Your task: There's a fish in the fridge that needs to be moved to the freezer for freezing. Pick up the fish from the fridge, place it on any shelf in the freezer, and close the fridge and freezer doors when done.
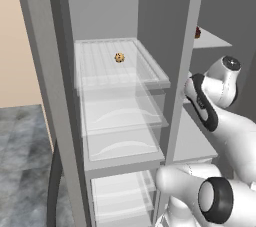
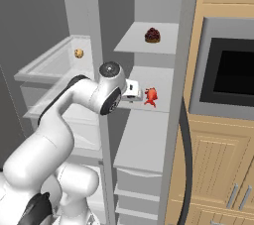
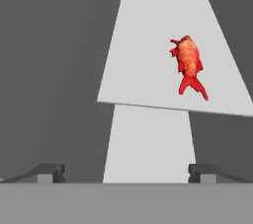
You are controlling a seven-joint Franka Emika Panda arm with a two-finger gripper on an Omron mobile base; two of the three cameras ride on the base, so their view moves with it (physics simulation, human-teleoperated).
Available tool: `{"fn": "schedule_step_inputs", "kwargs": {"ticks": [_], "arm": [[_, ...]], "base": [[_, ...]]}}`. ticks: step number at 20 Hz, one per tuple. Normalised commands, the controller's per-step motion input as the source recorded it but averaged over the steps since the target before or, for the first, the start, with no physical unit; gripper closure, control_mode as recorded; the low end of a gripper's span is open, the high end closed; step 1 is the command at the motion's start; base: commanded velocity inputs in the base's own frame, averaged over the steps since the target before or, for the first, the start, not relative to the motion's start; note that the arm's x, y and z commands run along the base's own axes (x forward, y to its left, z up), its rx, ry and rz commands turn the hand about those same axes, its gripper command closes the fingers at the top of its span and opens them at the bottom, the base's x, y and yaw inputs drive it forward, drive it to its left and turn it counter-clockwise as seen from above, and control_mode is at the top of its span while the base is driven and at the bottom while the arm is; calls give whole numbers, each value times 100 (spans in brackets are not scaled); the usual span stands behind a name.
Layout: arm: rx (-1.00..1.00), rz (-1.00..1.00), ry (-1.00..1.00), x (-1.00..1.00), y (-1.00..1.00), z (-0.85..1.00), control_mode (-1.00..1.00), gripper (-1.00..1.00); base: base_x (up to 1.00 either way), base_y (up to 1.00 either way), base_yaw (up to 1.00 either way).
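Note:
The red-orange fish (image 2: pixel 151 96) lies on a flat light-grey shelf (image 2: pixel 161 78) in the narrow freezer section, its tail toward the front edge. My gripper (image 2: pixel 138 92) sits just left of the fish, reaching into the freezer, apart from it. In the hand view the fish (image 3: pixel 189 65) rests on the shelf (image 3: pixel 148 40) ahead and to the right, and the gripper (image 3: pixel 126 173) is open with nothing between the fingertips (image 3: pixel 49 172). The fridge's clear ribbed shelves (image 1: pixel 115 71) stand to the left. Both sections stand open.
A round tan speckled ball (image 1: pixel 119 57) sits on the top glass fridge shelf. A dark red-brown lump (image 2: pixel 152 35) rests on the freezer shelf above the fish. Wooden cabinets with a built-in oven (image 2: pixel 230 75) stand to the right. Grey drawers (image 2: pixel 136 179) lie below.

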Motion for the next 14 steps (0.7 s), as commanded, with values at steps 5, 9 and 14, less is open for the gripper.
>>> {"fn": "schedule_step_inputs", "kwargs": {"ticks": [5,9,14], "arm": [[0,-11,0,-36,23,15,-100,-100],[1,-2,0,-30,29,6,-100,-100],[0,0,0,-31,33,21,-100,-100]], "base": [[0,0,0],[0,0,0],[0,0,0]]}}
